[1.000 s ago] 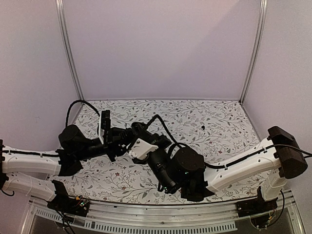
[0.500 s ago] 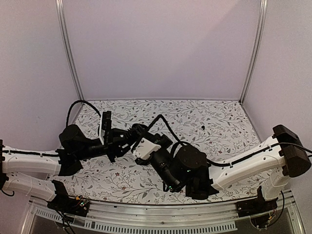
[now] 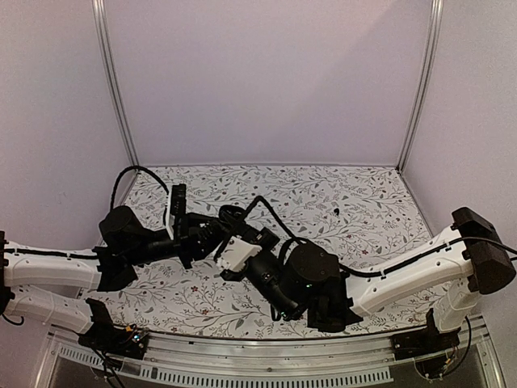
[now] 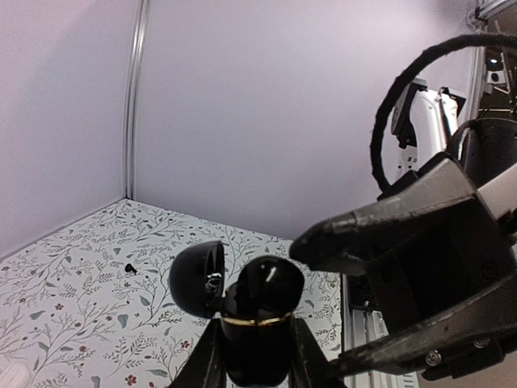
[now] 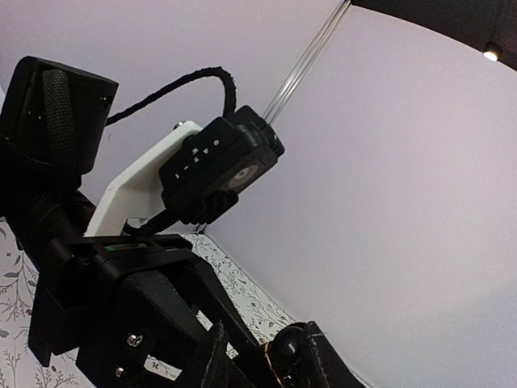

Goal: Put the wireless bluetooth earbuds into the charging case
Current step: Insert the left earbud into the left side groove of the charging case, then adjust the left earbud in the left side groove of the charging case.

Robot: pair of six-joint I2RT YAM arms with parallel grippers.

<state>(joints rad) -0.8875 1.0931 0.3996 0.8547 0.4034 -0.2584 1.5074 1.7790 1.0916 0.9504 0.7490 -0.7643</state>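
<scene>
In the left wrist view my left gripper [image 4: 255,325] is shut on the black charging case [image 4: 254,347], which has a gold ring and stands upright with its lid [image 4: 196,278] swung open to the left. One dark earbud [image 4: 264,284] sits in the top of the case. My right gripper [image 5: 262,341] stands over it, jaws parted on either side of that earbud [image 5: 287,347] without pinching it; its fingers [image 4: 388,230] loom at the right. A second tiny dark earbud [image 3: 335,212] lies on the table at the back right. The case is hidden in the top view.
The two arms meet left of the table's middle, the right wrist's white camera mount [image 3: 235,252] against the left gripper [image 3: 212,233]. A black cable [image 3: 271,208] loops over them. The floral table cover [image 3: 363,202] is walled on three sides.
My right gripper's jaws have spread apart around the earbud on the case. The right wrist has sunk slightly towards the near left. The left gripper keeps its hold.
</scene>
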